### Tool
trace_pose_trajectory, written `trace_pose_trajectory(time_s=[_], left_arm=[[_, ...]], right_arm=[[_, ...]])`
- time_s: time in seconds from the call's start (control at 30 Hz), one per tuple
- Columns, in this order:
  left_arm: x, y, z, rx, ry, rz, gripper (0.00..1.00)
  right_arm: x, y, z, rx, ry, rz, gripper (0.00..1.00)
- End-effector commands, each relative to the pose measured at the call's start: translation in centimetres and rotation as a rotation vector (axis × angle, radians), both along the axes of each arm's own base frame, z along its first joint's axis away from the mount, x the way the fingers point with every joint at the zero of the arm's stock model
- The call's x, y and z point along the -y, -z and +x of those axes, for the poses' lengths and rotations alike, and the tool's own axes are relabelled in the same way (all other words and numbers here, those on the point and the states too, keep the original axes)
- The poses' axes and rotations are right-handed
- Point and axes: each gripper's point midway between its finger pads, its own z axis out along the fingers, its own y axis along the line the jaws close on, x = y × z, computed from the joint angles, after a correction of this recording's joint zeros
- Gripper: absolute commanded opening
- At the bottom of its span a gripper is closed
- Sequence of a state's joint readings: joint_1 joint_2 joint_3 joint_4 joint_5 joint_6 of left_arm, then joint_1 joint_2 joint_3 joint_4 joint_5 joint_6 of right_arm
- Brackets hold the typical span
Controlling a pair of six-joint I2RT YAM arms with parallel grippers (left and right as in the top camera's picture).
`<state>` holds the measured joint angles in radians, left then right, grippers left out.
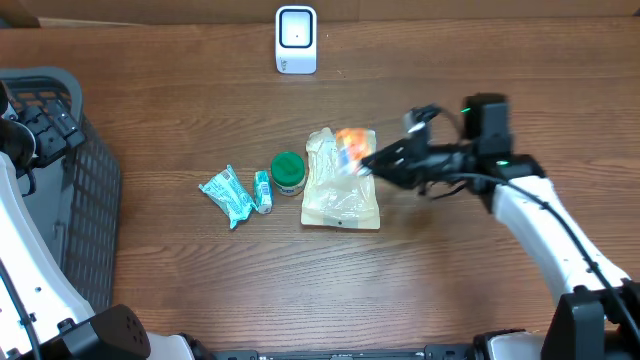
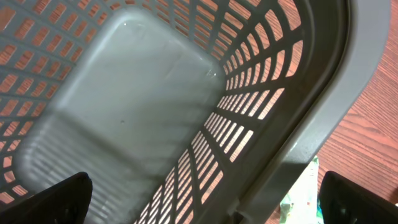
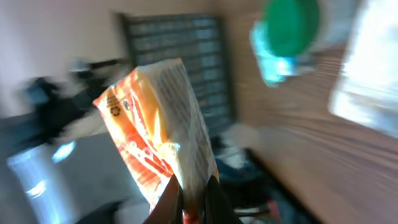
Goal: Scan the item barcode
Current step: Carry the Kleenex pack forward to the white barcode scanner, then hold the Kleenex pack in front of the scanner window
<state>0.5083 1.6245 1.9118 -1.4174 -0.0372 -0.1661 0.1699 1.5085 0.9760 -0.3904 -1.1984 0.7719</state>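
1. slippage risk: right claw, clamped on one edge of the orange-and-white snack packet held over the clear plastic bag, could let it twist in a fast swing and hide the barcode.
2. white barcode scanner stands well apart across the wooden surface; green-lidded jar and teal wrappers lie aside, apparently not blocking.
3. left claw hangs with jaws apart over the grey slatted basket.

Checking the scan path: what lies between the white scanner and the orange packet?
Only bare table between scanner and packet, per the overhead view.
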Motion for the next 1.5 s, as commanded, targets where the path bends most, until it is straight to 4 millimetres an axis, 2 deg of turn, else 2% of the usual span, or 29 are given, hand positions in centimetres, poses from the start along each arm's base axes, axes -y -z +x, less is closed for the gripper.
trace_pose_trajectory(time_s=[0.0, 0.13, 0.27, 0.33, 0.4, 0.43, 0.47, 0.53, 0.57, 0.67, 0.73, 0.8, 0.93, 0.97, 1.1, 1.2, 1.47], left_arm=[[-0.1, 0.0, 0.2, 0.007, -0.015, -0.007, 0.99], [-0.1, 0.0, 0.2, 0.007, -0.015, -0.007, 0.99], [-0.1, 0.0, 0.2, 0.007, -0.015, -0.007, 0.99], [-0.1, 0.0, 0.2, 0.007, -0.015, -0.007, 0.99], [-0.1, 0.0, 0.2, 0.007, -0.015, -0.007, 1.00], [-0.1, 0.0, 0.2, 0.007, -0.015, -0.007, 1.00], [-0.1, 0.0, 0.2, 0.007, -0.015, -0.007, 1.00], [-0.1, 0.0, 0.2, 0.007, -0.015, -0.007, 1.00], [-0.1, 0.0, 0.2, 0.007, -0.015, -0.007, 1.00], [-0.1, 0.0, 0.2, 0.007, -0.015, -0.007, 1.00], [-0.1, 0.0, 0.2, 0.007, -0.015, -0.007, 1.00], [-0.1, 0.0, 0.2, 0.007, -0.015, -0.007, 1.00], [-0.1, 0.0, 0.2, 0.007, -0.015, -0.007, 0.99], [-0.1, 0.0, 0.2, 0.007, -0.015, -0.007, 1.00], [-0.1, 0.0, 0.2, 0.007, -0.015, -0.007, 0.99], [-0.1, 0.0, 0.2, 0.007, -0.015, -0.007, 0.99], [-0.1, 0.0, 0.2, 0.007, -0.015, -0.007, 1.00]], right_arm=[[-0.9, 4.2, 0.9, 0.139, 0.063, -0.297, 0.04], [-1.8, 4.6, 0.8, 0.178, 0.059, -0.435, 0.04], [-1.1, 2.5, 2.1, 0.217, 0.120, -0.625, 0.04], [-0.7, -0.7, 3.8, 0.276, 0.164, -0.751, 0.04], [-1.1, -3.3, 5.4, 0.336, 0.189, -0.805, 0.04], [-1.7, -5.1, 6.8, 0.398, 0.201, -0.832, 0.04], [-2.1, -5.8, 7.6, 0.426, 0.206, -0.843, 0.04], [-3.2, -7.5, 10.3, 0.520, 0.230, -0.873, 0.04], [-3.9, -8.1, 13.2, 0.598, 0.273, -0.917, 0.04], [-5.2, -7.6, 16.9, 0.743, 0.308, -0.987, 0.04], [-6.3, -6.4, 19.2, 0.848, 0.324, -1.063, 0.04], [-7.2, -5.4, 20.8, 0.937, 0.340, -1.144, 0.04], [-8.4, -4.7, 23.4, 1.123, 0.388, -1.336, 0.04], [-9.5, -4.2, 24.4, 1.218, 0.370, -1.395, 0.04], [-11.2, -2.8, 26.6, 1.407, 0.302, -1.504, 0.04], [-11.7, -1.7, 27.5, 1.478, 0.254, -1.550, 0.04], [-10.5, 0.3, 30.3, 1.535, 0.282, -1.602, 0.04]])
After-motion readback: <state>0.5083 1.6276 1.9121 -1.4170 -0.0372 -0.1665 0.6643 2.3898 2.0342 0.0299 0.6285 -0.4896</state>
